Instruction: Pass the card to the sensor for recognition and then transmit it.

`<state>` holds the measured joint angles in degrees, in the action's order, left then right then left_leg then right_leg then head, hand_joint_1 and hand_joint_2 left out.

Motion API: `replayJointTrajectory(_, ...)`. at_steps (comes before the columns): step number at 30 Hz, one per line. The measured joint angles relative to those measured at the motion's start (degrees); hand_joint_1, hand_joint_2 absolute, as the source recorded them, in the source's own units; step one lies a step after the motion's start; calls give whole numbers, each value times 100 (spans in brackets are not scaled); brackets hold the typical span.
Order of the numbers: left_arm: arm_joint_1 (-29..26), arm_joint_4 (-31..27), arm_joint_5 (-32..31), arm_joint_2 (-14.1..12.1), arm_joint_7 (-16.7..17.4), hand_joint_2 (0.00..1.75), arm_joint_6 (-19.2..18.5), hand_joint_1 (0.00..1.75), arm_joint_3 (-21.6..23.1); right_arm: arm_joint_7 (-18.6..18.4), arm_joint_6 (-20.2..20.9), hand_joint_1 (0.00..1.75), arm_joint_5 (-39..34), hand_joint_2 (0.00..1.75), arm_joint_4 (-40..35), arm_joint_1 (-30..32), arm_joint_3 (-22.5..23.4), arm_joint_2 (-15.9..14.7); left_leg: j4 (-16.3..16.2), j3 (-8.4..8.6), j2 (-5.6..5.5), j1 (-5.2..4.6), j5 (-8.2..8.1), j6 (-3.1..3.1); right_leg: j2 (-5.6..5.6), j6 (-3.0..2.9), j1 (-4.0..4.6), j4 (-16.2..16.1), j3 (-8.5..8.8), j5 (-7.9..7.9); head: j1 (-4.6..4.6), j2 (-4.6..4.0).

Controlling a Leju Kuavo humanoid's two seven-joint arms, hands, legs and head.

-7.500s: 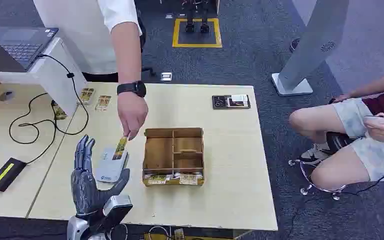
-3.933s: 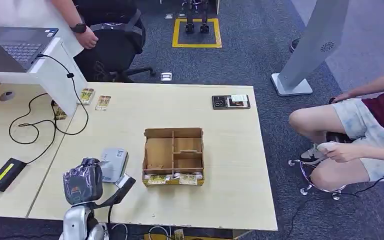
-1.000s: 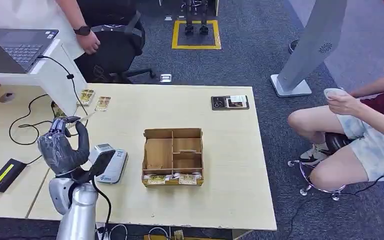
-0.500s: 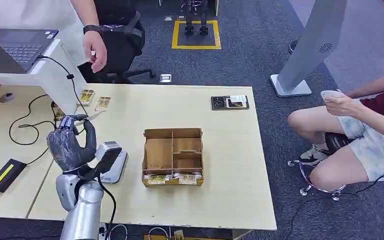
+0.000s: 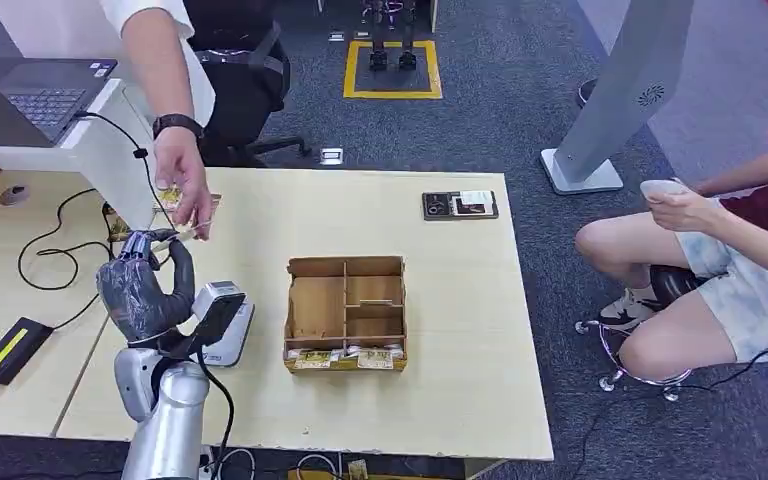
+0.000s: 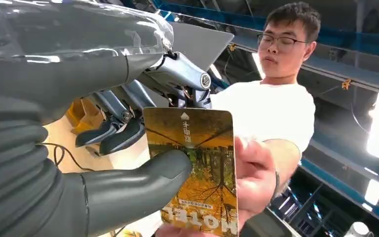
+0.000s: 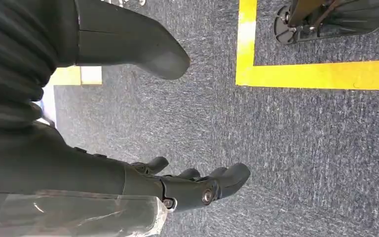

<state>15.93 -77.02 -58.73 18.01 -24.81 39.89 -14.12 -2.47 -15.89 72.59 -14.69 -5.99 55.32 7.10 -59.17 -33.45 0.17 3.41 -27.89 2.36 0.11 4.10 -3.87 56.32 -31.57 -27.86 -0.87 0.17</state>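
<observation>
Left hand (image 5: 143, 292) pinches card (image 6: 193, 168), raised over left worktop (image 5: 460, 330) for handing over. Person's hand (image 5: 184, 196) grips card's far end, ready to take. Right hand (image 7: 143, 182) empty, fingers spread.

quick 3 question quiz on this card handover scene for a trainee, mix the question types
1. True or false: the left hand pinches the card while the person's hand also touches it.
2. Where is the card reader? A) inside the wooden box B) on the table, beside the box C) on the laptop
3. Fill in: the right hand holds ____.

Key: 1 true; 2 B; 3 nothing
</observation>
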Motion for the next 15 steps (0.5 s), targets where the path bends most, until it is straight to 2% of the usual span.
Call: replayJointTrajectory(15, 15, 55, -88, -2, 151, 175, -2, 175, 22, 2, 2, 0, -15, 175, 2, -2, -26, 0, 0, 0, 0, 0, 0, 0, 0, 0, 0, 0, 0, 0, 0, 0)
